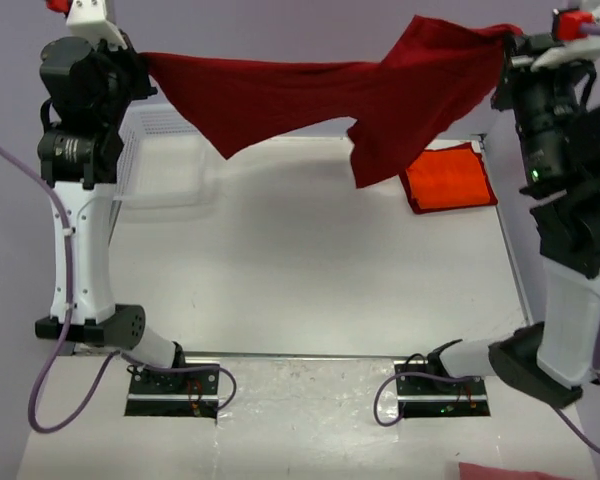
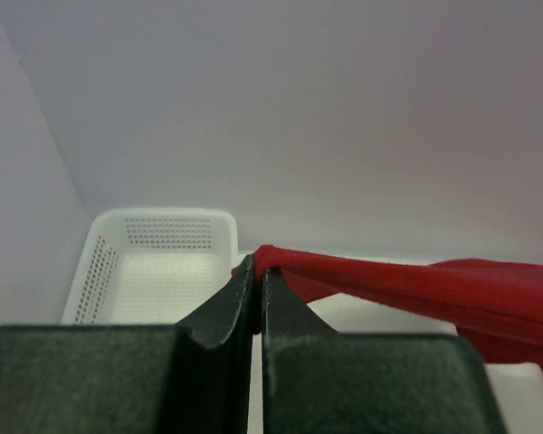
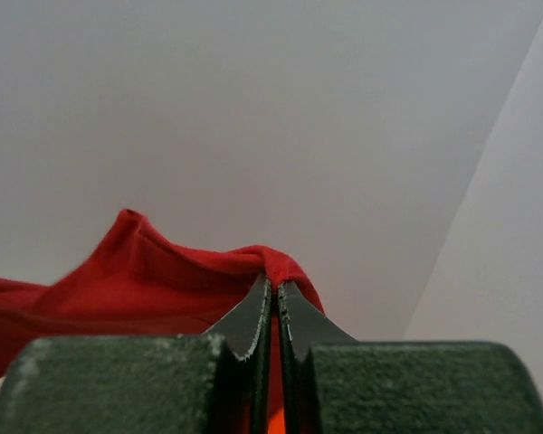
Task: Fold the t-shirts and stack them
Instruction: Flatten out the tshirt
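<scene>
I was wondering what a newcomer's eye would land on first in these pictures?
The dark red t-shirt hangs stretched in mid-air above the table, pinched at one end by the left hand and at the other by the right hand. Below it, an orange t-shirt lies flat at the table's far right, and a white mesh basket sits at the far left.

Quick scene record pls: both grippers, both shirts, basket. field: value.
left gripper: shut on one end of the red t-shirt
right gripper: shut on its other end
red t-shirt: stretched between the arms, hangs above the table, loose part drooping towards the right
orange t-shirt: flat on the table's far right, looks folded
basket: white mesh, far left of the table
</scene>
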